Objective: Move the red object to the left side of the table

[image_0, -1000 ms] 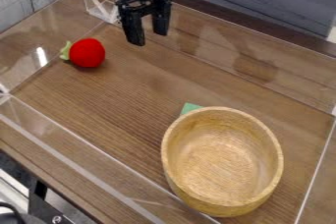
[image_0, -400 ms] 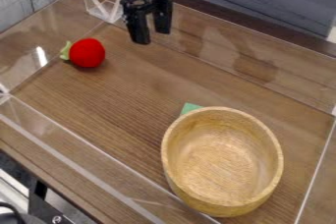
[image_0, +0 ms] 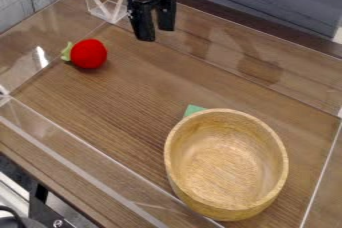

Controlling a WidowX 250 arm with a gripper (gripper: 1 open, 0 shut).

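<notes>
Camera view, your gripper (image_0: pixel 154 27) hangs wide, empty, above the table (image_0: pixel 160 82), red object (image_0: pixel 88 54) at left.

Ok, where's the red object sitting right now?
In the camera view the red object lies on the table at the left edge, below and left of the open gripper and far from the wooden bowl at lower right.

The table (image_0: pixel 201 72) was dark wood-grain with a glossy sheen, walled by clear plastic panels (image_0: pixel 107 7). The bowl (image_0: pixel 226 164) was pale, matt wood with visible grain. The red ball (image_0: pixel 90 54) looked soft and matt; the gripper (image_0: pixel 154 24) was black and dull.
</notes>
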